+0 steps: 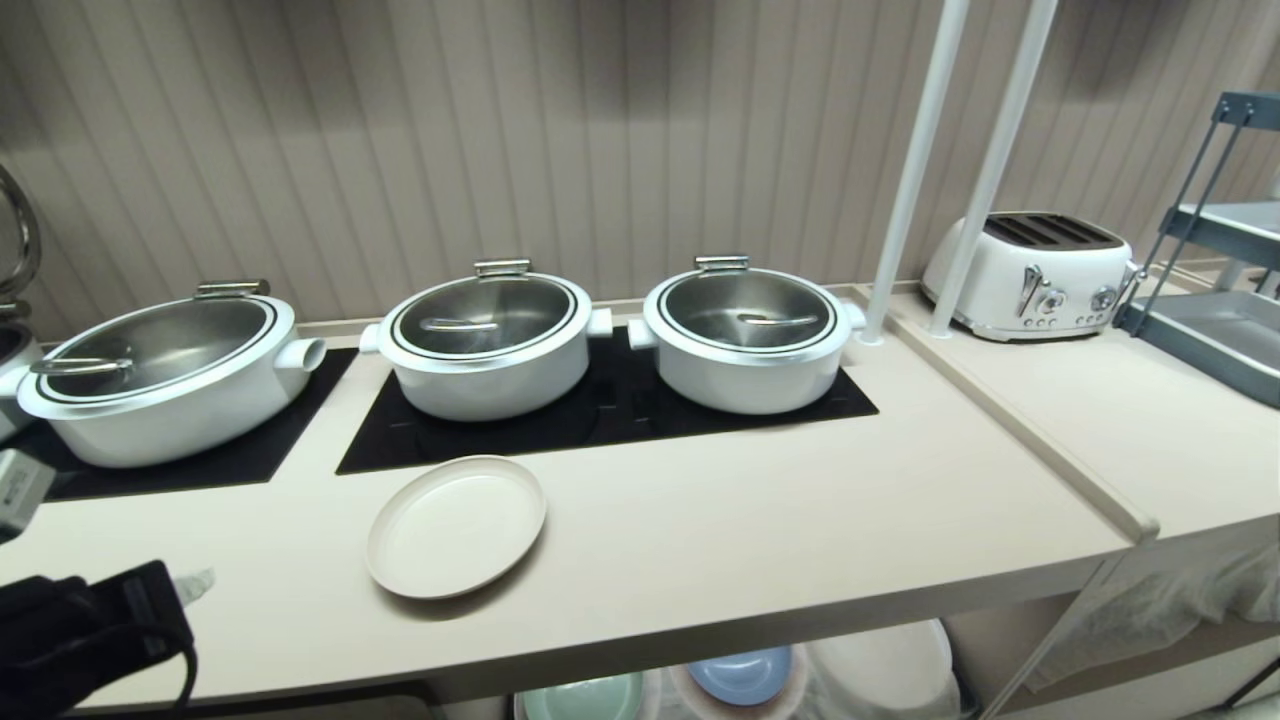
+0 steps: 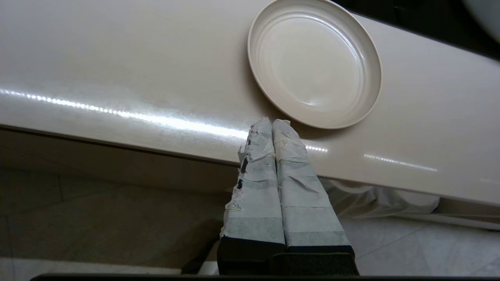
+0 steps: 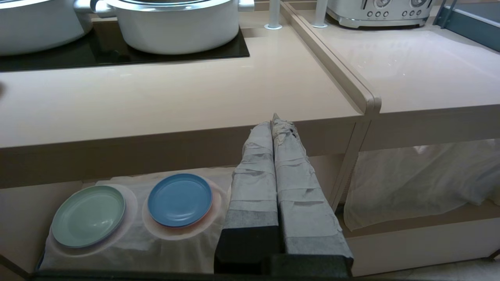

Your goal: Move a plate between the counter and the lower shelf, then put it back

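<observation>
The cream plate lies flat on the counter, just in front of the black glass panel. My left gripper is shut and empty, hovering over the counter's front edge a short way to the left of the plate and clear of it. My right gripper is shut and empty too, parked just above counter height, in front of the lower shelf. That shelf holds cloth-draped stacks topped by a mint-green plate and a blue plate.
Three lidded white pots stand on the black panels behind the plate. White poles rise at the counter's right end. Beyond them a white toaster and a grey tray rack occupy the adjoining section.
</observation>
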`<state>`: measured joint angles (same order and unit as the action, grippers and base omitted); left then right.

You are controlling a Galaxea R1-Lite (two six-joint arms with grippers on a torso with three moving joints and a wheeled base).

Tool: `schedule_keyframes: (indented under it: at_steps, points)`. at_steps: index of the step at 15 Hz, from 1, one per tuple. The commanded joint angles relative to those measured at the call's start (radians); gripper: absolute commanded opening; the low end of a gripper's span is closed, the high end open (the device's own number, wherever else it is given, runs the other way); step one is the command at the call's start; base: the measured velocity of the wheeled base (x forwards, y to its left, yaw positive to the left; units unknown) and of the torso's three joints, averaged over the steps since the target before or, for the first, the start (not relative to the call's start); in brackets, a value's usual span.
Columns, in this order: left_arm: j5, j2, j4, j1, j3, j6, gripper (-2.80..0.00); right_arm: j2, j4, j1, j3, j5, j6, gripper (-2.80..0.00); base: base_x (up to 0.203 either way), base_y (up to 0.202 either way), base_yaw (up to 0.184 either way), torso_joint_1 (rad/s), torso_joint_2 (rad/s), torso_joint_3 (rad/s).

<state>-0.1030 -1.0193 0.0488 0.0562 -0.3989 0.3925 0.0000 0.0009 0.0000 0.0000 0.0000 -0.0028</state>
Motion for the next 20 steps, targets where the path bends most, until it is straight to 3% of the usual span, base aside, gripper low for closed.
schedule_keyframes:
  at_steps: [1,6,9,14,16,20]
  points:
    - [0.003,0.177,0.002,-0.004,0.072,-0.095,-2.8,0.0,0.001,0.0,0.0,0.0,0.0,-2.8,0.0,0.0,0.0,0.0,0.0,0.0]
    - [0.007,0.556,0.003,-0.015,0.304,-0.387,-2.8,0.0,0.0,0.0,0.0,0.0,0.0,-2.8,0.0,0.0,0.0,0.0,0.0,0.0]
    - [0.032,0.757,0.001,-0.043,0.372,-0.49,-2.8,0.0,0.0,0.0,0.0,0.0,0.0,-2.8,0.0,0.0,0.0,0.0,0.0,0.0]
    - [0.104,1.009,-0.036,-0.06,0.398,-0.487,-2.8,0.0,-0.001,0.0,0.0,0.0,0.0,-2.8,0.0,0.0,0.0,0.0,0.0,0.0]
    - [0.097,1.018,-0.05,-0.059,0.399,-0.439,-2.8,0.0,-0.001,0.0,0.0,0.0,0.0,-2.8,0.0,0.0,0.0,0.0,0.0,0.0]
    - [0.103,1.018,-0.05,-0.059,0.399,-0.428,-2.8,0.0,0.001,0.0,0.0,0.0,0.0,-2.8,0.0,0.0,0.0,0.0,0.0,0.0]
